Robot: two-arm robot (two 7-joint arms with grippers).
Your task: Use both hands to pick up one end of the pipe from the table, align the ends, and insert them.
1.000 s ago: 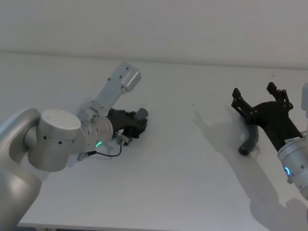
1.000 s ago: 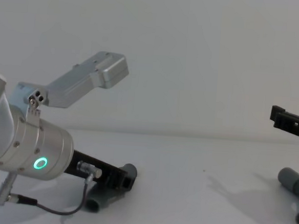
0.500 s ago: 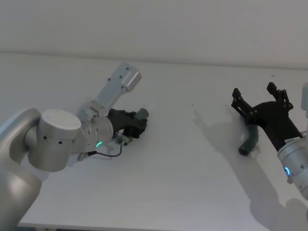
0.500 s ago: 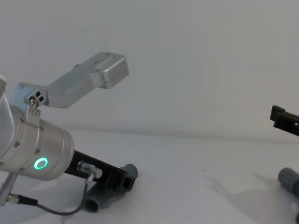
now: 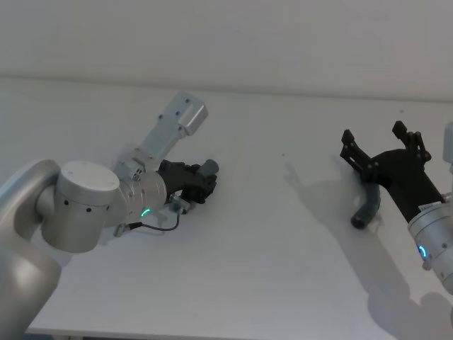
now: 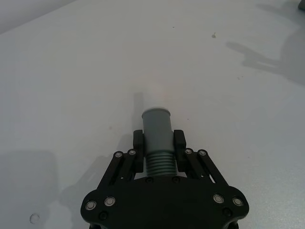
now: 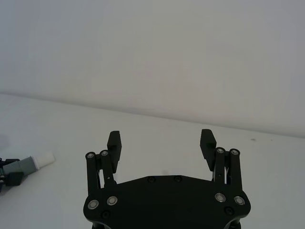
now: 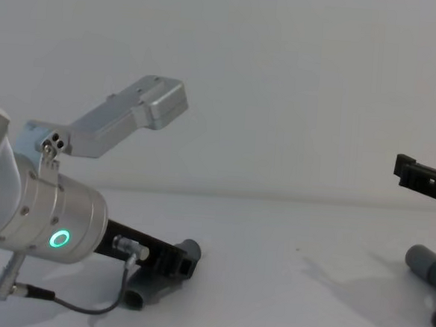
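The left tool (image 6: 157, 138) is clamped on the pipe (image 6: 159, 163) where its ribbed hose meets the grey cuff (image 6: 157, 125) with the white tip (image 7: 45, 157), low over the bench (image 5: 269, 248), so 1 end is in hand. Well apart from that cuff, to its right, the right tool (image 7: 161, 143) hangs with its 2 fingers spread wide and nothing between them, above the grey socket end (image 8: 426, 266) lying on the bench. By my reading the task is early: gripping the socket, aligning and inserting are all left.

A small white label (image 5: 427, 206) sits at the base of the right end effector (image 5: 375, 138), its print too small to make out. No other text, number or brand is readable.
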